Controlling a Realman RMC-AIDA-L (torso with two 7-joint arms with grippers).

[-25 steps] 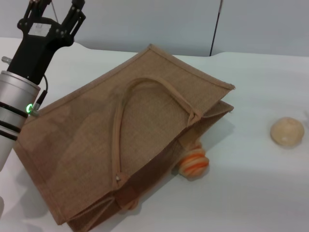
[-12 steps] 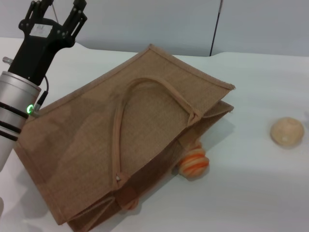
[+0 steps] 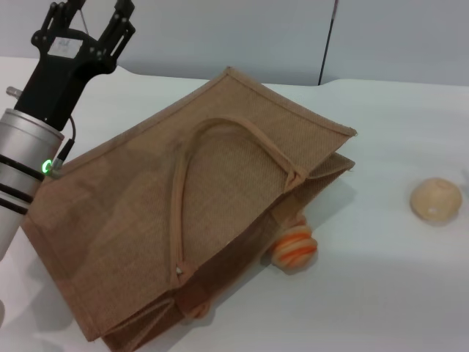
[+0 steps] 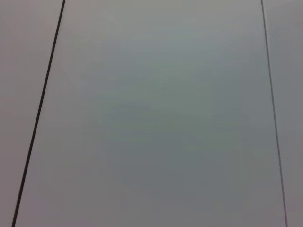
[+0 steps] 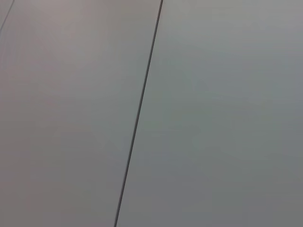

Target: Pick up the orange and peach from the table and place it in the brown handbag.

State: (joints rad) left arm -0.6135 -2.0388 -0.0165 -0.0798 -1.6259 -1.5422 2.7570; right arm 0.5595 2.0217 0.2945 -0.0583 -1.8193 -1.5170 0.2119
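On the white table (image 3: 396, 293) the brown handbag (image 3: 183, 220) lies flat. At ten o'clock from it, the left gripper (image 3: 91, 11) hangs raised with fingers spread, grasping nothing. A striped ridged fruit (image 3: 294, 248) touches the bag's four o'clock edge; a beige ball (image 3: 435, 200) sits well apart at three o'clock.

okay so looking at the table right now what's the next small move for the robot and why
Probably bring the left gripper down from its raised spot at the far left. Neither orange nor peach shows anywhere; only a striped fruit beside the flat-lying brown handbag and a beige ball show, so the targets must first be found.
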